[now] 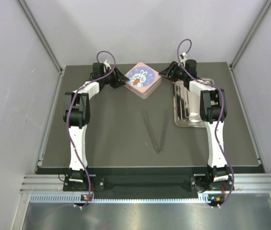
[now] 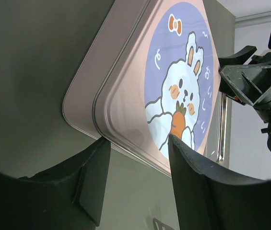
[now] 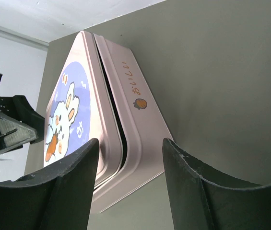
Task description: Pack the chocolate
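Observation:
No chocolate pieces show in any view. A pink square box with a rabbit picture (image 1: 143, 80) sits closed at the back middle of the dark table. It also shows in the left wrist view (image 2: 140, 81) and the right wrist view (image 3: 101, 124). My left gripper (image 1: 119, 80) is open at the box's left corner; its fingers (image 2: 193, 182) straddle the box edge. My right gripper (image 1: 166, 73) is open at the box's right corner, and its fingers (image 3: 197, 191) stand either side of that corner.
A metal tray (image 1: 189, 120) lies at the right, partly under the right arm. Dark tongs (image 1: 155, 132) lie on the table in the middle. Grey walls close the sides and back.

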Motion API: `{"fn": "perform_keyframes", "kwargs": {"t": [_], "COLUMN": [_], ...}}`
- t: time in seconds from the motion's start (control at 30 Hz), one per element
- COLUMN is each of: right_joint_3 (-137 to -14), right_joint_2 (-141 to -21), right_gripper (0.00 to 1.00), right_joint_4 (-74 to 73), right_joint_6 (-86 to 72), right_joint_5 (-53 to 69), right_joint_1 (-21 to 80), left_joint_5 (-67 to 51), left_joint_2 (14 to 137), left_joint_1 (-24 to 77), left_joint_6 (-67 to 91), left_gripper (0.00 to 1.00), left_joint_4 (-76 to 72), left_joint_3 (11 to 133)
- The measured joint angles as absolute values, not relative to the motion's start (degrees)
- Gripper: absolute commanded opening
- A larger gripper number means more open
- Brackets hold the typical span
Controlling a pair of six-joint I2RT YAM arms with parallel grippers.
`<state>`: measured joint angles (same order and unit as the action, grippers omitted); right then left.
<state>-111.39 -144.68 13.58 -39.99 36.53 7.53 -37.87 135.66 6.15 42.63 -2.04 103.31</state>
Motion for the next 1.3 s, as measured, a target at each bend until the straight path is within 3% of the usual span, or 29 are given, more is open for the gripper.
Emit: {"fn": "perform_keyframes", "kwargs": {"t": [0.33,0.7,1.3], "right_joint_3": [-111.4,-111.4,-109.8], "right_joint_2": [-144.7,-144.6,-143.3], "right_gripper": [0.56,0.50,0.33], "right_joint_4": [13.7,13.6,13.9], "right_joint_6": [-39.6,-38.0,-37.0], "right_joint_5": [36.5,36.0,34.6], "right_joint_1": [8.4,8.5,8.5], "left_joint_5": [-37.8,-35.2,-34.0], "left_joint_2": [136.6,136.6,136.2], "left_joint_1": [6.4,6.7,7.0], "left_joint_6": [42.4,39.6,39.0], "left_gripper": [0.57,0.70,0.67], "left_joint_4": [-1.7,2.5,3.7], "left_joint_3": [104.2,104.3,104.5]}}
